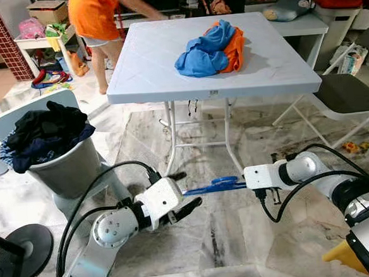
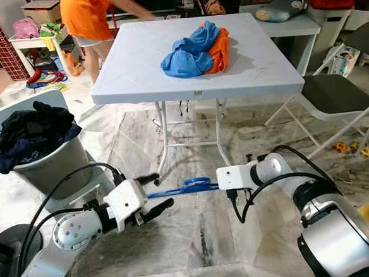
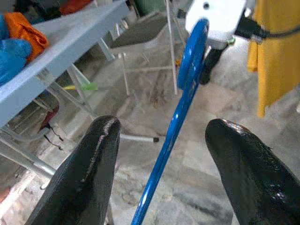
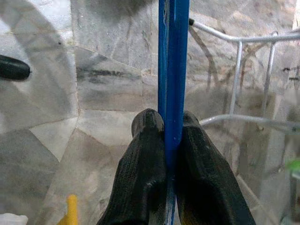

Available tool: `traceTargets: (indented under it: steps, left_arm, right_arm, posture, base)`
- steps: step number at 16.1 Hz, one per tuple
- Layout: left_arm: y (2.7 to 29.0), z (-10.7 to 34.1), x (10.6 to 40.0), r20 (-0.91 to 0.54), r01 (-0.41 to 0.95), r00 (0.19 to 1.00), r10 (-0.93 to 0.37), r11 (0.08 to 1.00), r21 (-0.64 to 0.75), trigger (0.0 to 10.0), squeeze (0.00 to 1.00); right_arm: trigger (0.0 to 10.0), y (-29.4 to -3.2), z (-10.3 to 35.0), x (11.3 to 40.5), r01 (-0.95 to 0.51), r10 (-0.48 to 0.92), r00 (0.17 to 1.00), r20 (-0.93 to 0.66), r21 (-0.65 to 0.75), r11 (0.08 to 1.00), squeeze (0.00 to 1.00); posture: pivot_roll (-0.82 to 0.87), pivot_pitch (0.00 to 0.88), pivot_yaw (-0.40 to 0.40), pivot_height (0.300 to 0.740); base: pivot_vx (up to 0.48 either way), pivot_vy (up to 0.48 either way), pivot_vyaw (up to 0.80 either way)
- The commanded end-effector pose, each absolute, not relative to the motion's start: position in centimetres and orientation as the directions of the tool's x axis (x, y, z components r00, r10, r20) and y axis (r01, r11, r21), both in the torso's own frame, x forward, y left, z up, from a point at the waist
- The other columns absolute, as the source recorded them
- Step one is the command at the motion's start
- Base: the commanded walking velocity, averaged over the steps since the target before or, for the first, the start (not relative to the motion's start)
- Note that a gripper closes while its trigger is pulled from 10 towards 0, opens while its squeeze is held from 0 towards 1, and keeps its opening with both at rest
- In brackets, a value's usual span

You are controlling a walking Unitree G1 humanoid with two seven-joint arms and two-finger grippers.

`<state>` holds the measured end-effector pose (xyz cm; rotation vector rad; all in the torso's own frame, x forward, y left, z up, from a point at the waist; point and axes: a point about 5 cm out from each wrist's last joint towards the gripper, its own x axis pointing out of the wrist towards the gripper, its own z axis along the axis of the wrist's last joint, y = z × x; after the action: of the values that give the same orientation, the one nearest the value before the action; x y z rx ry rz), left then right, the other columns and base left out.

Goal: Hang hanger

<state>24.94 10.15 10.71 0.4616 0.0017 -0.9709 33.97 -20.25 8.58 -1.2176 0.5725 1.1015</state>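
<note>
Hanger (image 1: 214, 185) tip hiding behind my spread-fingered left gripper (image 1: 183, 192), other end pinched in my right gripper (image 4: 171, 140).

Both eye views look forward and down from head height; the white table (image 1: 166, 57) sits upper centre, both arms in the lower frame. Each wrist view looks close along its own fingers. All four views share the blue hanger (image 1: 214, 185) above the marble floor (image 1: 242, 236).

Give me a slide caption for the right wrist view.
Right gripper clamps the blue hanger above the marble floor.
</note>
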Motion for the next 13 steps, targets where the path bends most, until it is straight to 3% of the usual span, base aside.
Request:
traceTargets:
  steps: [1, 7, 9, 13]
  left_arm:
    - [10.4, 11.0, 24.8, -0.189, 0.785, 0.582, -0.791, 0.487, 0.383, 10.0, 1.0]
    - [11.0, 12.1, 24.7, -0.086, 0.733, 0.673, -0.734, 0.648, 0.207, 10.0, 1.0]
    - [11.3, 12.2, 24.5, -0.071, 0.713, 0.695, -0.716, 0.671, 0.204, 10.0, 1.0]
    - [11.5, 11.3, 24.1, -0.119, 0.706, 0.702, -0.702, 0.663, 0.248, 10.0, 1.0]
  right_arm:
    - [0.0, -20.4, 8.5, 34.0, -0.891, 0.357, 0.422, -0.833, -0.454, -0.008, 0.0]
    - [0.0, -20.9, 8.0, 34.2, -0.85, 0.347, 0.526, -0.777, -0.499, 0.171, 0.0]
    - [0.0, -21.1, 7.9, 34.2, -0.837, 0.346, 0.547, -0.763, -0.499, 0.223, 0.0]
    - [0.0, -20.8, 7.6, 34.0, -0.839, 0.365, 0.543, -0.756, -0.493, 0.229, 0.0]
  posture:
    - [-0.05, 0.0, 0.0, 0.74]
    - [-0.04, 0.0, -0.004, 0.74]
    - [-0.04, 0.0, -0.003, 0.74]
    - [-0.04, 0.0, 0.0, 0.74]
  base:
    - [0.0, 0.0, 0.0]
    - [0.0, 0.0, 0.0]
    - [0.0, 0.0, 0.0]
    - [0.0, 0.0, 0.0]
